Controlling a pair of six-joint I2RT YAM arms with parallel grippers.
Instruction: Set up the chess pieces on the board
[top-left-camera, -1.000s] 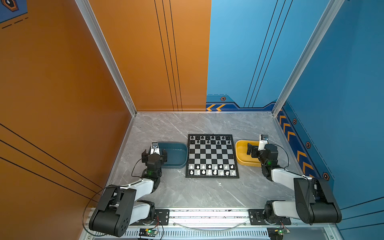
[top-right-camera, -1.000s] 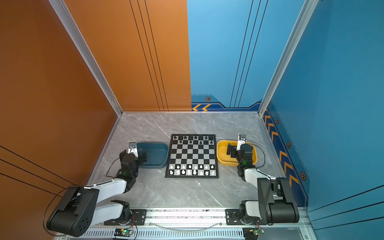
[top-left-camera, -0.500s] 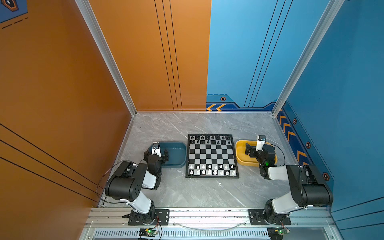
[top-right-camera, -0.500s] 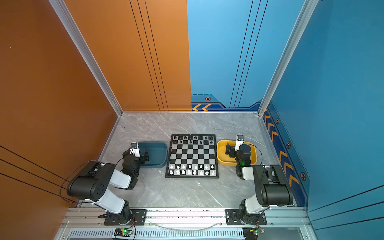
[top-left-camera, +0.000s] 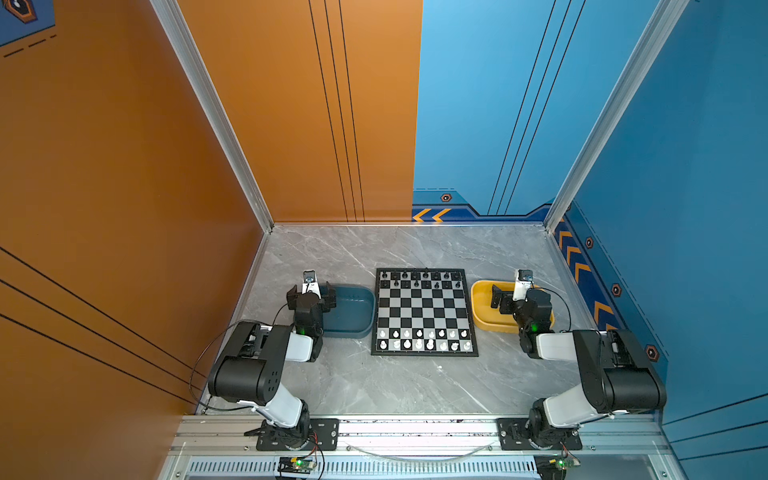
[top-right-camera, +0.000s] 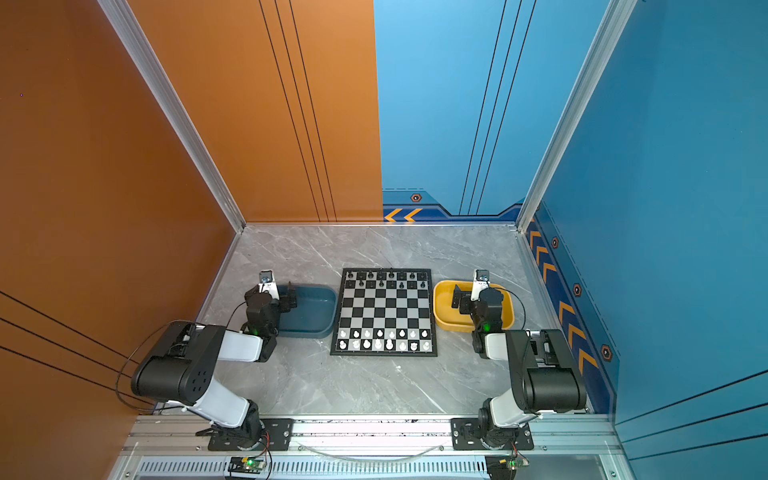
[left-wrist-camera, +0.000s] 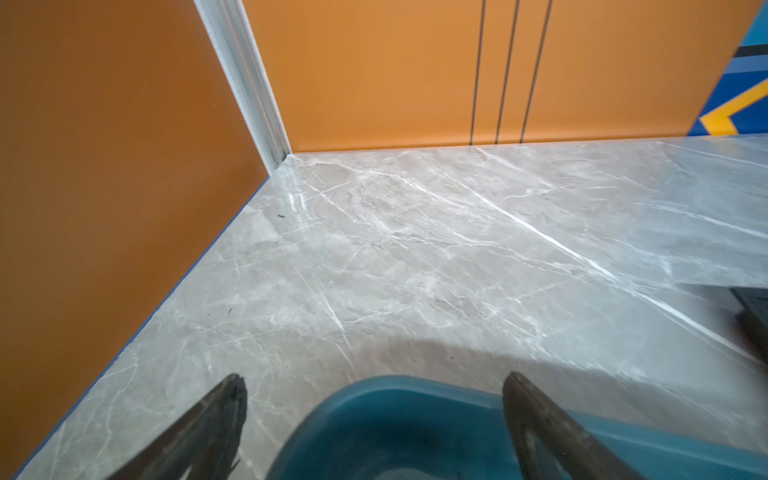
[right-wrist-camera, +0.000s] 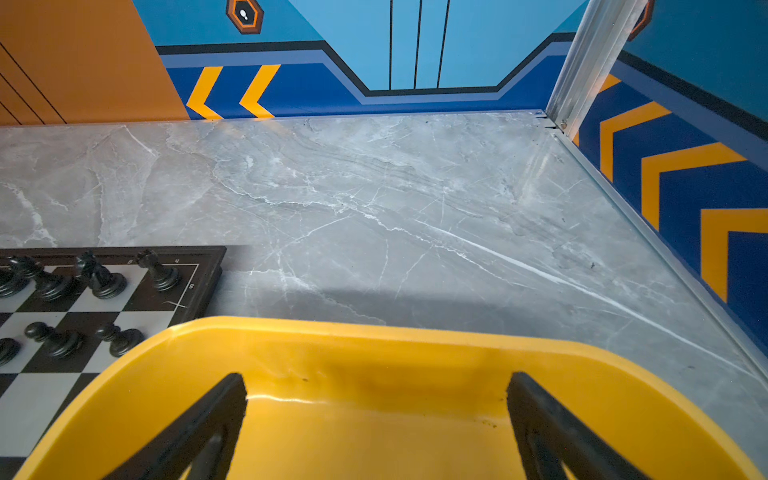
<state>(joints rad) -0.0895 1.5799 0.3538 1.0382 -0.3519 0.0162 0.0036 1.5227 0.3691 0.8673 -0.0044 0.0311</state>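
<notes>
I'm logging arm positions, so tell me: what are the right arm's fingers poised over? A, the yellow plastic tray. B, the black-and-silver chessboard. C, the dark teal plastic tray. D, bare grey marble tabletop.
A: in the right wrist view the right arm's fingers, spread open, hang above the inside of the yellow plastic tray, beside the black-and-silver chessboard.
</notes>
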